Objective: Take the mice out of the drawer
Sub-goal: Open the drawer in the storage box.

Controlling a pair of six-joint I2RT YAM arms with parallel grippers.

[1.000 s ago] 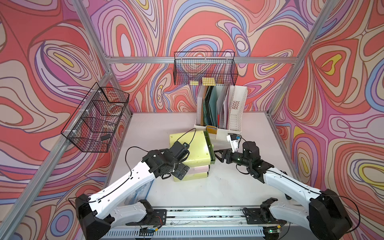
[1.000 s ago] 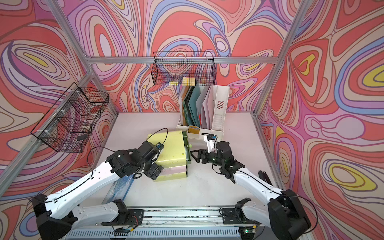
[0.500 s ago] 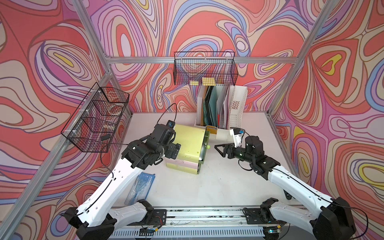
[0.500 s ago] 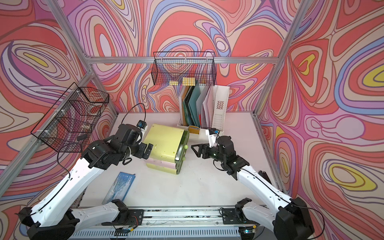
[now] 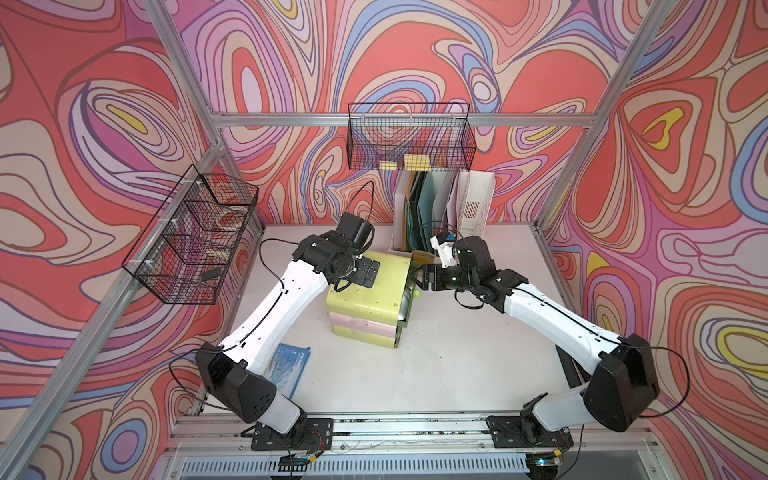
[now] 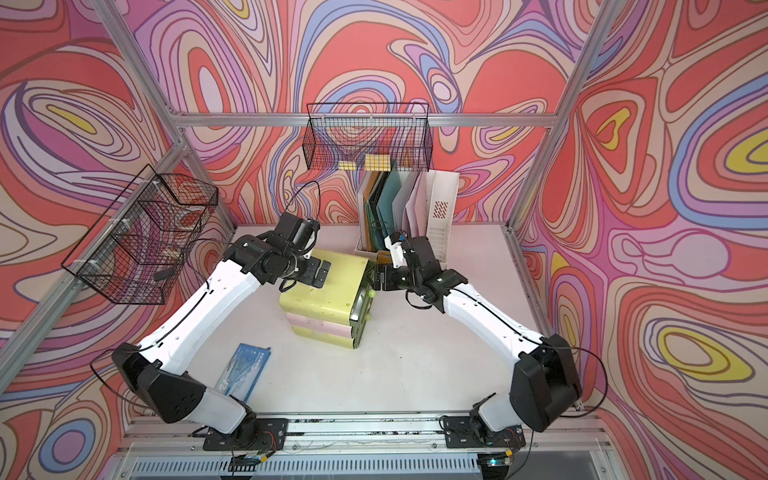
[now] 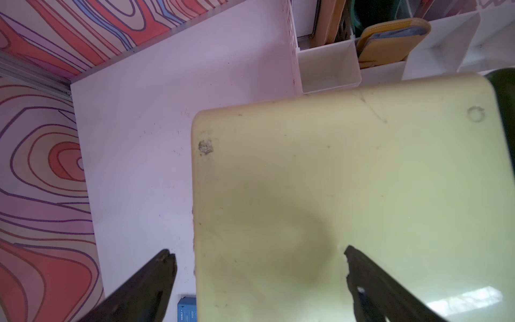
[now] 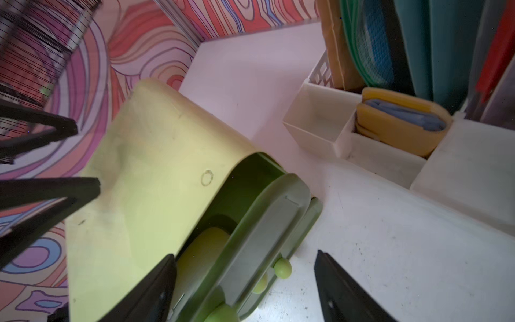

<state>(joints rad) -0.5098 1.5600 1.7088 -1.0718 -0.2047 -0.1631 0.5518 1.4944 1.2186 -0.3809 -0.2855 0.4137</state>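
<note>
Swirl-patterned walls enclose a scuffed white table. On it the three-tier drawer chest has twisted slightly within the last second, and its green fronts face the right arm. The left gripper has swung over the chest's top, jaws spread wide and empty. The right gripper, also apart and empty, has closed in on the green knobs. A silvery mouse shows partly in the slightly open top drawer. Any others are presumably still inside, so opening that drawer wider comes next.

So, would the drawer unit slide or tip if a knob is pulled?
It would likely slide: the drawer unit looks like light plastic on a smooth table. Its three stacked tiers make tipping possible with a high pull. The small round knob may slip.
</note>
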